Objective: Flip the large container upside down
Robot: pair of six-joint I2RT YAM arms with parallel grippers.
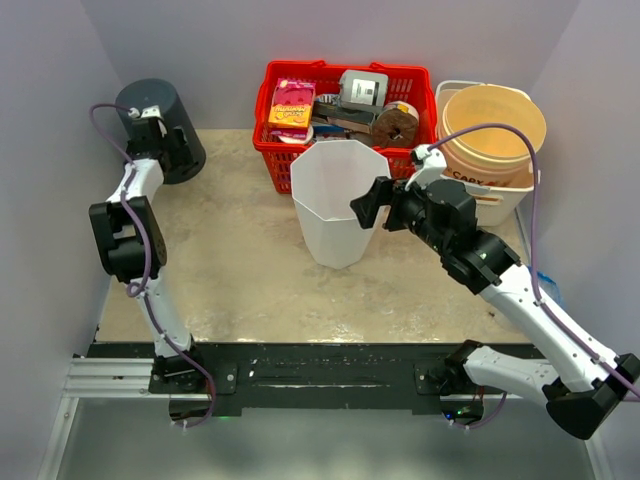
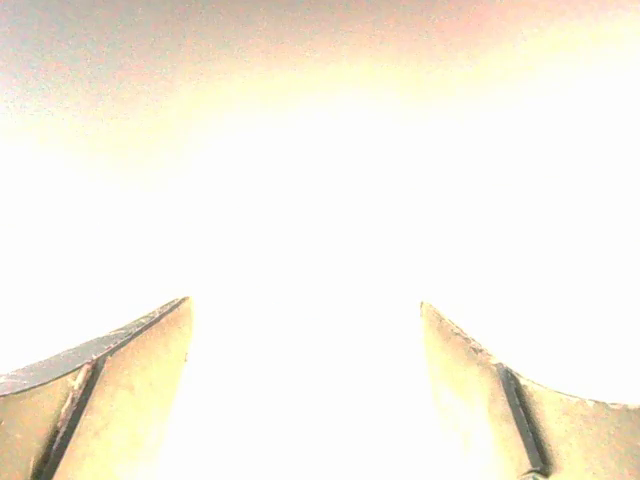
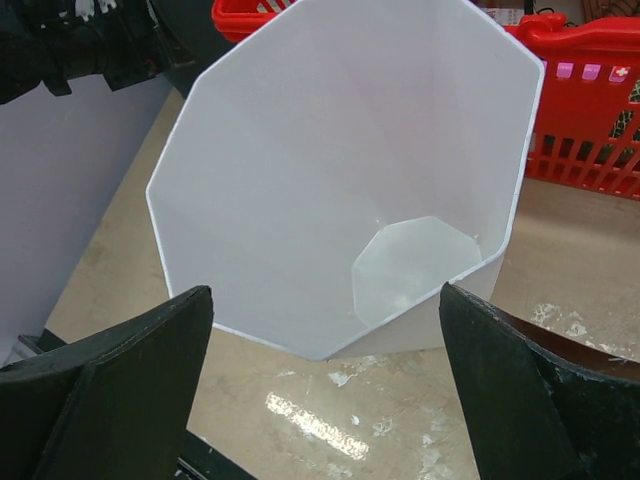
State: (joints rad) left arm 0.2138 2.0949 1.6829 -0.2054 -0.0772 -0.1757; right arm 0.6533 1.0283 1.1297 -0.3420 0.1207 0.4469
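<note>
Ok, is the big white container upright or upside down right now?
Upright: the white container stands mouth up, and its empty floor is visible inside.

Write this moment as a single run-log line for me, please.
white container: upright, mouth up, not yet turned | right gripper: open, beside its rim | left gripper: open, near dark tub

Overhead from behind, down onto the table [image 1: 250, 290]; right wrist close over the shared white bin [image 3: 330, 180]; left wrist overexposed.
</note>
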